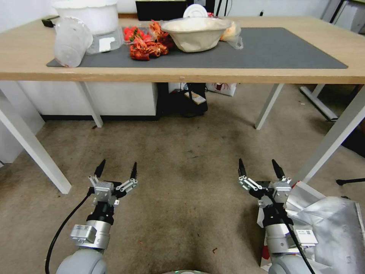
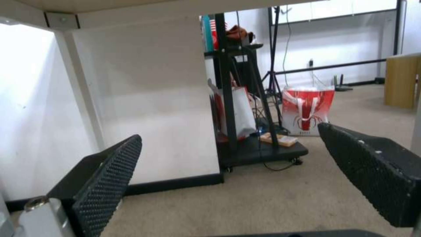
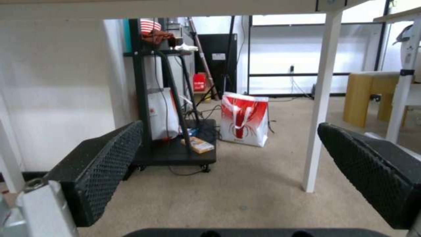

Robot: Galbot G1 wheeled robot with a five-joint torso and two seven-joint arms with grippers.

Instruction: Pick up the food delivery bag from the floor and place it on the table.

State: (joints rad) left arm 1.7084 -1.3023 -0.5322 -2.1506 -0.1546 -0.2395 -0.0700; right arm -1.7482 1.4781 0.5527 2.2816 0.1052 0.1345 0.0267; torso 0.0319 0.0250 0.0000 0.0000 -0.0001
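Note:
The food delivery bag [image 1: 330, 224] stands on the floor [image 1: 182, 182] at the lower right, its mouth open and silver foil lining showing. It sits just right of my right arm, which covers part of it. My right gripper [image 1: 257, 165] hangs open low over the carpet, ahead and left of the bag, holding nothing. The left gripper [image 1: 118, 167] is also open and empty over the carpet. In the wrist views both grippers [image 2: 230, 135] [image 3: 230, 126] point under the table [image 1: 266, 74], whose light-wood top carries a dark grey mat [image 1: 281, 49].
The mat's left half holds a bowl [image 1: 195, 33], red crayfish [image 1: 146, 47] and clear plastic tubs [image 1: 72, 40]. White table legs [image 1: 34, 146] [image 1: 334, 137] flank me. A black cart [image 3: 175, 151] and a red-and-white lobster-print bag [image 3: 244, 119] stand beyond the table.

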